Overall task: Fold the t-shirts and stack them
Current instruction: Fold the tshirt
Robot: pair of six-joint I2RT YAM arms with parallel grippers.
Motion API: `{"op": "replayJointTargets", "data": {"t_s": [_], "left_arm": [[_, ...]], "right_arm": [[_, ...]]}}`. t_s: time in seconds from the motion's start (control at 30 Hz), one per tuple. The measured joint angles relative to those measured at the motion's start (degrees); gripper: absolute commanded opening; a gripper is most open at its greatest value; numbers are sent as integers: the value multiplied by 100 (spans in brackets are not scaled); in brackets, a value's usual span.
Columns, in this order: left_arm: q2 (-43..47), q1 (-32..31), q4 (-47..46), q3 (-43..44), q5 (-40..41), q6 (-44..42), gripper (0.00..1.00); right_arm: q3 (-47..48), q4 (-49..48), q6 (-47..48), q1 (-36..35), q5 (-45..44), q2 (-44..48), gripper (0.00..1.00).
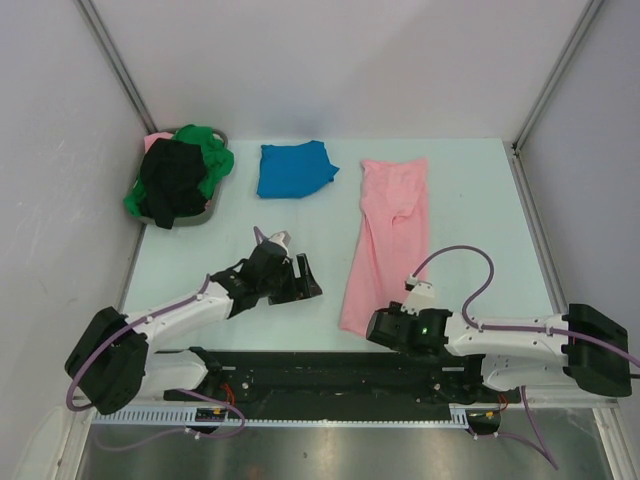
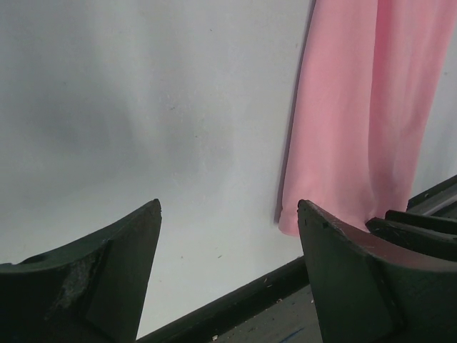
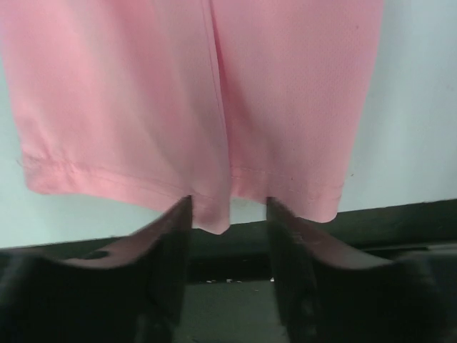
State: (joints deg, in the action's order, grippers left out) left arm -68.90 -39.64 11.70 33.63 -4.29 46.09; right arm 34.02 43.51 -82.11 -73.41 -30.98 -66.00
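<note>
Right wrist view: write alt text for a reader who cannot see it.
The hem end of a light pink t-shirt, folded lengthwise, lies on a pale table and fills the upper frame. Right at the hem, the right gripper has its two dark fingers parted, with nothing clamped between them.

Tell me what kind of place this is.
Probably a robotics lab workcell, not a home laundry: a left arm and right arm bolted to a pale table, enclosed by plain white walls, with a pink t-shirt laid out.
</note>
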Motion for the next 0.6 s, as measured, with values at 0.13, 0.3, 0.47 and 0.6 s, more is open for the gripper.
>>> {"op": "replayJointTargets", "data": {"t_s": [0.13, 0.3, 0.47, 0.6], "left_arm": [[-170, -4, -48, 7, -44, -2, 82], [-850, -225, -35, 308, -59, -9, 82], [-1364, -702, -72, 745, -61, -4, 81], [-1718, -973, -232, 892, -79, 2, 81]], "right_arm": [[-11, -9, 20, -13, -11, -17, 98], [0, 57, 96, 107, -155, 363, 100], [111, 267, 470, 811, -308, 1329, 100], [129, 470, 815, 1539, -365, 1794, 100]]}}
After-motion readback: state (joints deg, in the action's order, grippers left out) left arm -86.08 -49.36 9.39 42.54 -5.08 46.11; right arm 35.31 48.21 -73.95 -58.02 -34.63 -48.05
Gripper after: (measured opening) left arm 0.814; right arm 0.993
